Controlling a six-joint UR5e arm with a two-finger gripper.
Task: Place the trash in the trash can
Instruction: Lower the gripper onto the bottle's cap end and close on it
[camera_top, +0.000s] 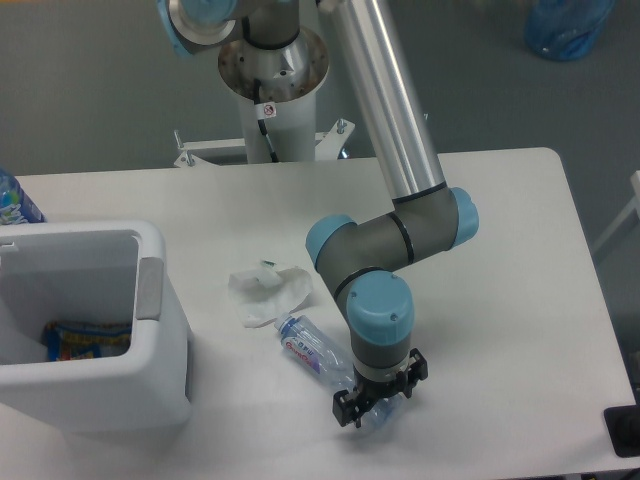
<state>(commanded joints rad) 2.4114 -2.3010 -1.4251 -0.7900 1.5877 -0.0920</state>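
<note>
— Straddling what, those black two-finger gripper (374, 404) fingers?
— The clear crinkled plastic water bottle (325, 363), flat on the white table (500, 300); whether clamped, I cannot tell.
— Why there?
— Its base end offers grip.

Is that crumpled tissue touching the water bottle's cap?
Cannot tell. In the camera view the tissue's lower edge meets the bottle's cap end with no visible gap, but one angle cannot tell overlap from contact.
</note>
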